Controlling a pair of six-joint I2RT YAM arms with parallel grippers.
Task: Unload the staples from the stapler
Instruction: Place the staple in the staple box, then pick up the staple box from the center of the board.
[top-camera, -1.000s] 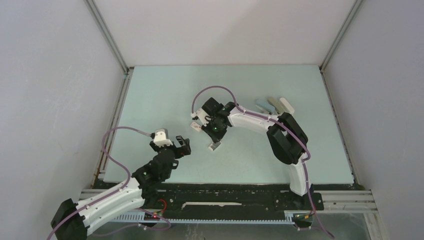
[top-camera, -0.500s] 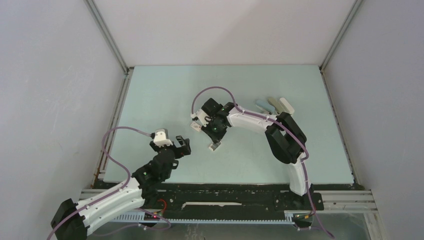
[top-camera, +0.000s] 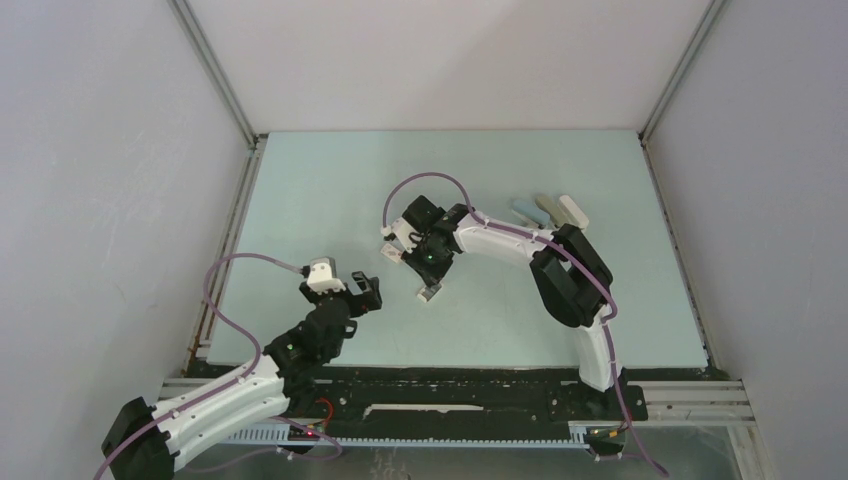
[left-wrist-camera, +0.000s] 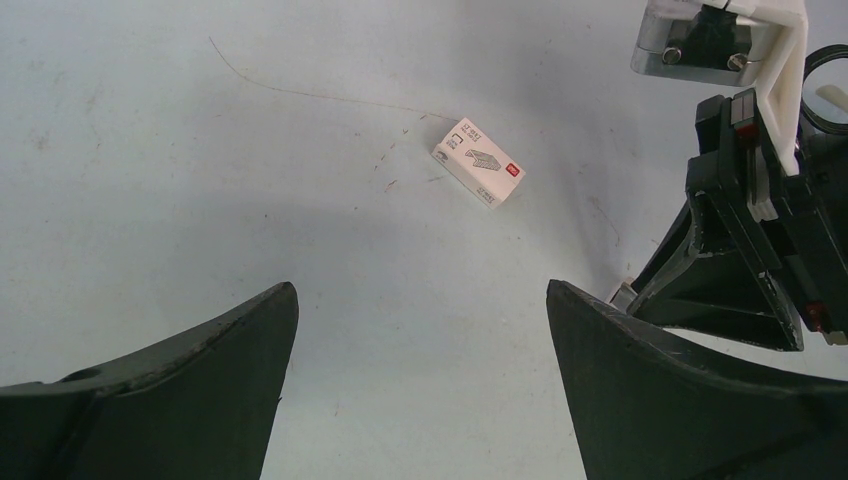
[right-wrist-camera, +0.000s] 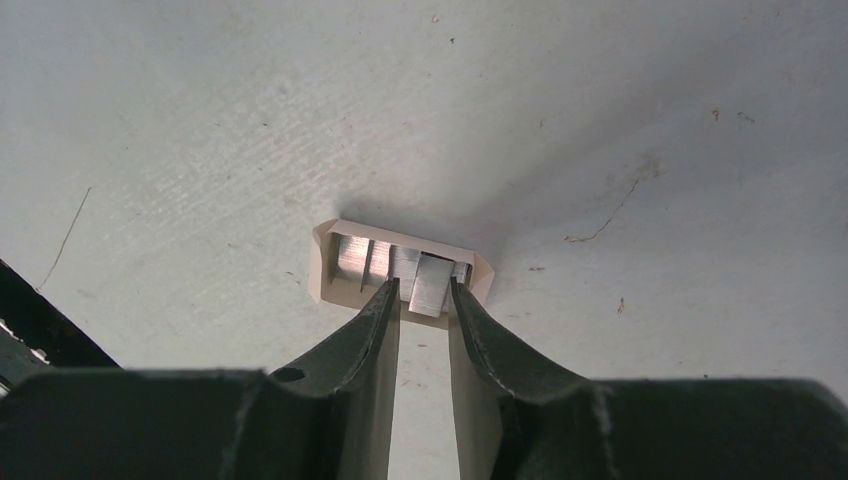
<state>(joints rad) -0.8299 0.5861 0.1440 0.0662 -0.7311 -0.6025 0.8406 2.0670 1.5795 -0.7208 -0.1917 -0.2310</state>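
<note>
The pale-blue stapler (top-camera: 523, 210) lies at the back right of the table, far from both grippers. In the right wrist view a small open beige box (right-wrist-camera: 322, 265) holds grey staples (right-wrist-camera: 432, 283). My right gripper (right-wrist-camera: 424, 287) points straight down over that box, its tips on either side of one tilted strip. The jaws stand narrowly apart, with a small gap on the strip's left side. From above, this gripper (top-camera: 428, 280) is at mid-table. My left gripper (left-wrist-camera: 420, 288) hovers wide open over bare table with nothing between its fingers, near the front left (top-camera: 365, 292).
A white labelled box (left-wrist-camera: 478, 162) lies flat beyond the left gripper, also seen from above (top-camera: 392, 250). Two more stapler-like items, one grey-beige (top-camera: 548, 208) and one white (top-camera: 572, 210), lie beside the blue stapler. Grey walls enclose the table.
The right gripper's jaws have widened slightly around the staple strip. Neither arm has visibly shifted.
</note>
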